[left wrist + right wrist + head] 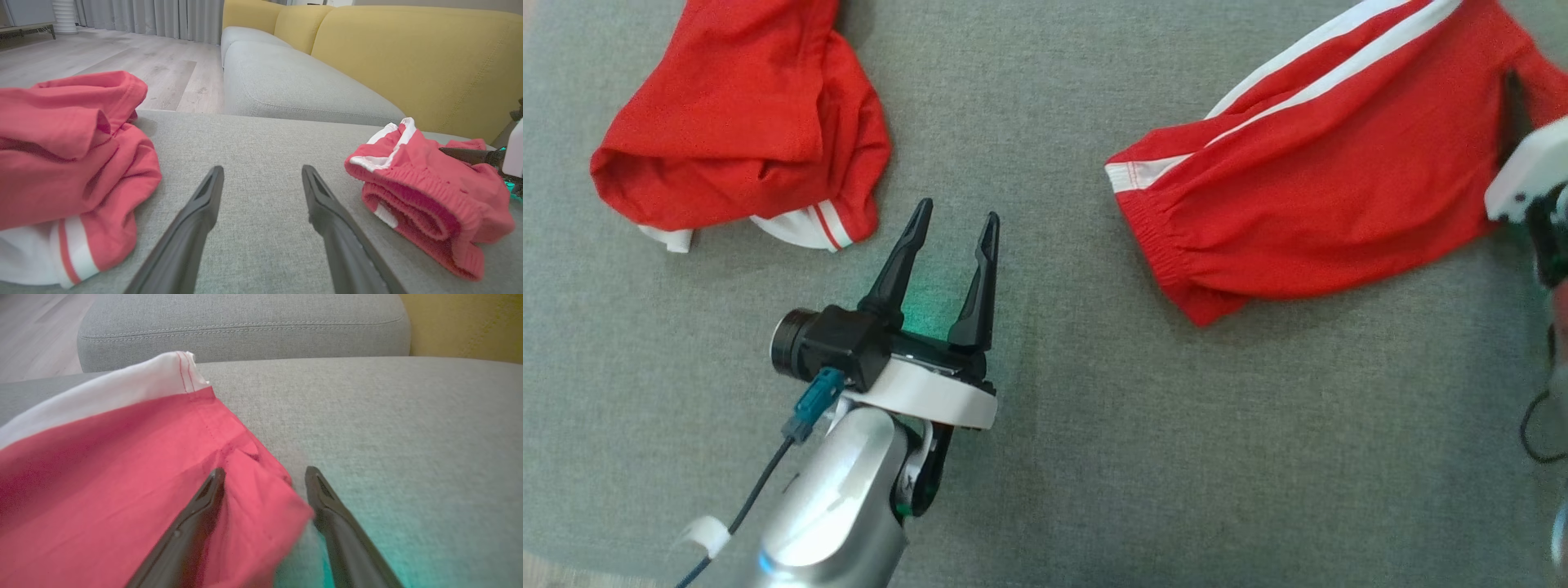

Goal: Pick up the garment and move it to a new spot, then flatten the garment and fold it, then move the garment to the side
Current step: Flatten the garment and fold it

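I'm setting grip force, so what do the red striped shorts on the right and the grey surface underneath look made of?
Red striped shorts: thin matte cloth, likely cotton or polyester; it creases softly and the waistband gathers like elastic. Grey surface: coarse woven upholstery, matte, its flecked weave visible.

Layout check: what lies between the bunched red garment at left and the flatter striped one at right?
Bare grey cushion, plus the open left gripper, seen in the head view.
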{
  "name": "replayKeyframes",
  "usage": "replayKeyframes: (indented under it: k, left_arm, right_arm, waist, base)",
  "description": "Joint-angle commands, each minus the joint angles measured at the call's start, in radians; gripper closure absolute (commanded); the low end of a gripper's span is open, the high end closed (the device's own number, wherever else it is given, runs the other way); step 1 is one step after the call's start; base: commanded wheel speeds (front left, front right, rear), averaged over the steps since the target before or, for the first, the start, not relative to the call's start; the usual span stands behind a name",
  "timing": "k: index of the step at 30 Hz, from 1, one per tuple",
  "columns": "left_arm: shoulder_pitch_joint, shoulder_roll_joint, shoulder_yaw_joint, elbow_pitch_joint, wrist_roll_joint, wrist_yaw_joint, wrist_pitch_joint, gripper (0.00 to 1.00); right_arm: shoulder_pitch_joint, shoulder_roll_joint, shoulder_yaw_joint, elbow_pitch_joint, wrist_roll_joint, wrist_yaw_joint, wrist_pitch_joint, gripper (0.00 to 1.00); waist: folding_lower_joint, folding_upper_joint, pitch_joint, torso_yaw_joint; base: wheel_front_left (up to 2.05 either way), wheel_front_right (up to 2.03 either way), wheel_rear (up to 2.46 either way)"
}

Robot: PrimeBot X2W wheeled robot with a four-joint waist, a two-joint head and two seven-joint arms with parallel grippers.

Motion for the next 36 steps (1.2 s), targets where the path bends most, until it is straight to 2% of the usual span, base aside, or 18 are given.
replayKeyframes:
  k: [1, 4, 6, 14, 22, 27, 31, 36]
  left_arm:
    - [-0.031, 0.005, 0.031, -0.028, 0.013, -0.004, -0.009, 0.00]
    - [-0.031, 0.003, 0.034, -0.027, 0.016, -0.006, -0.009, 0.00]
    - [-0.032, 0.002, 0.038, -0.025, 0.018, -0.006, -0.010, 0.00]
    - [-0.018, 0.005, 0.052, -0.016, 0.026, -0.011, -0.010, 0.00]
    - [0.018, 0.006, 0.065, -0.004, 0.021, -0.020, -0.010, 0.00]
    - [0.041, 0.005, 0.078, 0.000, 0.018, -0.021, -0.010, 0.00]
    - [0.060, 0.004, 0.082, 0.003, 0.017, -0.024, -0.010, 0.00]
    - [0.078, 0.008, 0.089, -0.002, 0.016, -0.023, -0.010, 0.00]
  right_arm:
    - [-0.028, -0.008, 0.045, 0.020, -0.007, -0.001, 0.008, 0.00]
    - [-0.041, -0.010, 0.073, 0.054, -0.001, -0.001, 0.015, 0.00]
    - [-0.050, -0.010, 0.096, 0.082, 0.012, -0.001, 0.014, 1.00]
    - [-0.045, -0.022, 0.174, 0.134, 0.085, -0.001, -0.051, 1.00]
    - [0.034, -0.049, 0.175, 0.137, 0.199, -0.001, -0.131, 1.00]
    - [0.106, -0.093, 0.143, 0.135, 0.242, -0.001, -0.181, 1.00]
    - [0.155, -0.134, 0.070, 0.155, 0.268, -0.001, -0.225, 1.00]
    - [0.185, -0.131, 0.026, 0.159, 0.271, -0.001, -0.257, 1.00]
  waist:
    - [0.0000, 0.0000, 0.008, 0.006]
    - [0.0000, 0.0000, 0.009, 0.006]
    - [0.0000, 0.0000, 0.006, 0.004]
    - [0.0000, 0.0000, -0.040, -0.045]
    - [0.0000, 0.0000, -0.124, -0.121]
    - [0.0000, 0.0000, -0.178, -0.150]
    - [0.0000, 0.0000, -0.210, -0.154]
    - [0.0000, 0.0000, -0.227, -0.152]
  base:
    - [0.00, 0.00, 0.00]
    - [0.00, 0.00, 0.00]
    - [0.00, 0.00, 0.00]
    - [0.00, 0.00, 0.00]
    - [0.00, 0.00, 0.00]
    - [0.00, 0.00, 0.00]
    - [0.00, 0.00, 0.00]
    - [0.00, 0.00, 0.00]
